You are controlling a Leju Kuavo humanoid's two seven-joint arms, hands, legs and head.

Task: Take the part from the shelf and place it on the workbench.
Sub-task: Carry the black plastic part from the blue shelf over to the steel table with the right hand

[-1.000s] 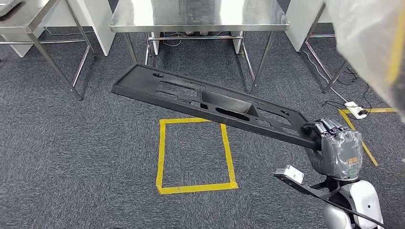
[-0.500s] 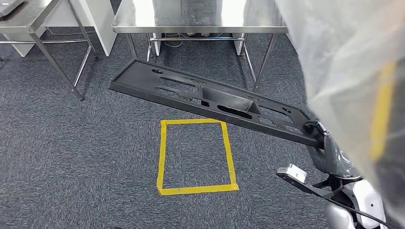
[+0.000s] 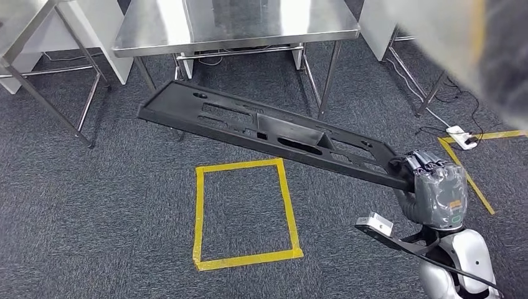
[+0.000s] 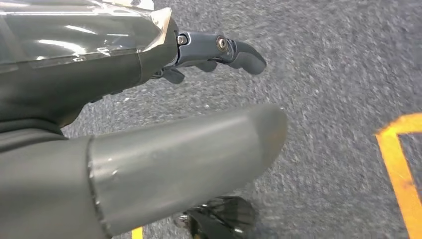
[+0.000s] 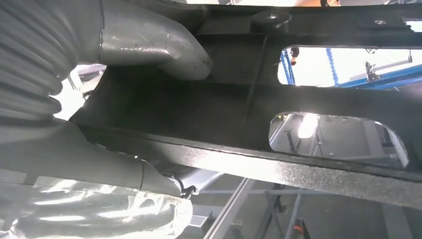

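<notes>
One long black part (image 3: 268,134) is clamped at its near end by the right hand (image 3: 429,187) and reaches away from it, above the carpet, toward one steel workbench (image 3: 236,25) (not touching); the left hand (image 4: 164,119) holds nothing, fingers apart.

Blurred pale shape (image 3: 461,43) across the head view's upper right corner.

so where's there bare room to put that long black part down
The steel workbench straight ahead has a bare top from edge to edge, wider than its legs. The long black plastic part, held at one end by the right hand, hangs over the yellow tape square. It is tighter to the right, by the cable and socket strip.
</notes>
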